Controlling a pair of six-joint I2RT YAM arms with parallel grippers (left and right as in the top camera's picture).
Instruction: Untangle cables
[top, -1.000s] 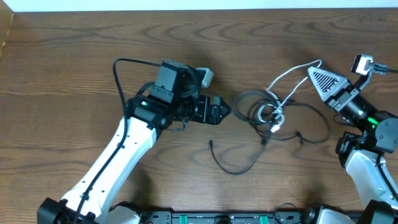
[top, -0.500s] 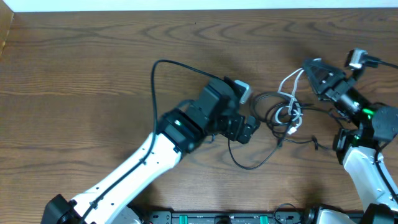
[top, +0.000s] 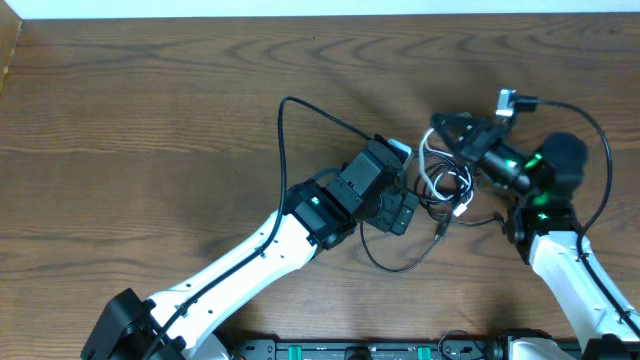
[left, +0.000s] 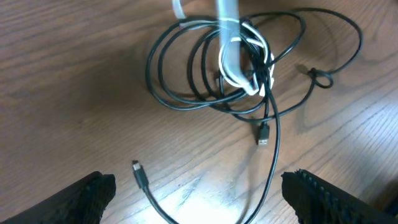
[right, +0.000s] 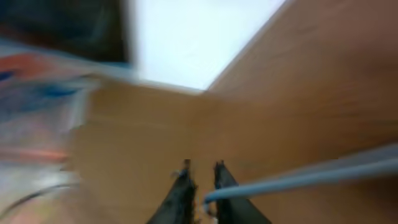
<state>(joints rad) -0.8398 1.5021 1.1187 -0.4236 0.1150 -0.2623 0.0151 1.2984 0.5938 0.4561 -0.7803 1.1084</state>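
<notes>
The cables lie tangled right of the table's middle: black cords in hand-sized coils, and a white cable looped through them. My left gripper hovers open just left of the tangle. In its wrist view the black coils and the white cable lie ahead. One black cord with a plug end runs between the wide-apart jaws of the left gripper. My right gripper reaches in over the tangle from the right. In the blurred right wrist view the right gripper is nearly closed on the white cable.
The wooden table stretches far to the left. A thick black robot wire arches over the left arm. Another robot wire curves over the right arm. The table's far edge meets a white wall.
My left arm has swept right, right up to the tangle. My right gripper has swung left over the tangle, bringing the white cable with it. The whole bundle has shifted.
</notes>
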